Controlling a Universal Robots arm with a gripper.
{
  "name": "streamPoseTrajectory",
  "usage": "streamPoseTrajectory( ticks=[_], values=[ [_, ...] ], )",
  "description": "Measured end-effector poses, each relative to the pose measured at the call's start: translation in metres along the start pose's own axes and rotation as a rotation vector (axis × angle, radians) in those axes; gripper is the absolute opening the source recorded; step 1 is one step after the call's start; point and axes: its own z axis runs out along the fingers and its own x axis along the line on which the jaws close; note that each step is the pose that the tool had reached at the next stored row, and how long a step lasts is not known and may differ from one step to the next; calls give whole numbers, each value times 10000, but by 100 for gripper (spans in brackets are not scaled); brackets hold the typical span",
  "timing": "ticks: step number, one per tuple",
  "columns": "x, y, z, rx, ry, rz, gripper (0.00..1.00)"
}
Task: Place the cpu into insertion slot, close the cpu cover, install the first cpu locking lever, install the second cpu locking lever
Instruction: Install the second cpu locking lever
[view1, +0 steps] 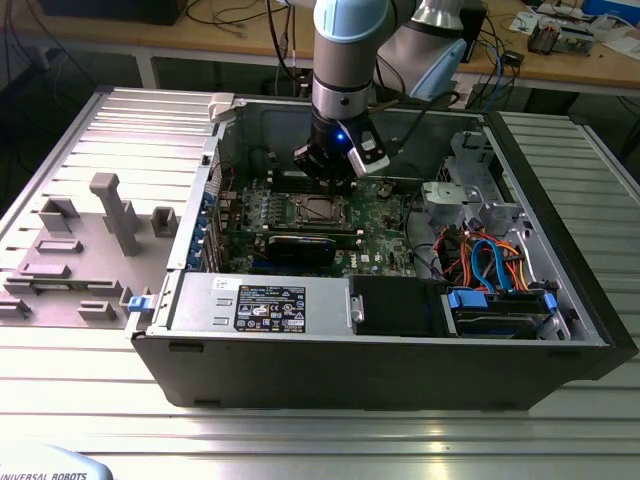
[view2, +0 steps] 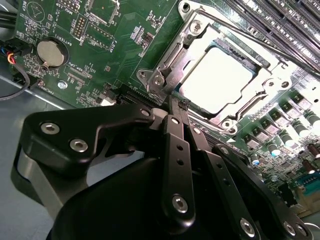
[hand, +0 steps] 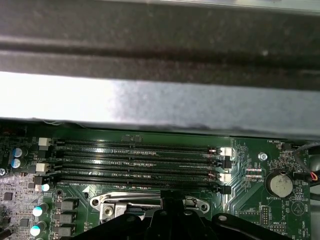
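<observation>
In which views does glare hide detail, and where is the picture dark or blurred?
In the second wrist view, glare washes the cpu nearly white inside the cpu cover, and the gripper close to the lens looks soft. In the first wrist view, a bright band crosses the case wall, dark above. The exterior view is evenly lit.

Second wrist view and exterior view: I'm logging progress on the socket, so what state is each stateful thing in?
cpu: seated flat in the insertion slot.
cpu cover: closed down over the cpu's edges, window showing its top.
locking lever: lying low along the socket's side.
claw: shut, empty, tips beside the socket's corner.
computer case: open, side panel off.
</observation>
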Motion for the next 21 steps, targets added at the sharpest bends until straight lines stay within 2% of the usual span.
streamPoseTrajectory(
  ticks=[3, 9, 13, 21],
  values=[
    [0, 2, -26, 1, 0, -1, 11],
    [-6, 22, -194, -1, -4, -1, 11],
    [-8, 30, -269, 0, -3, 0, 11],
    [-8, 31, -279, -1, -3, -1, 11]
  ],
)
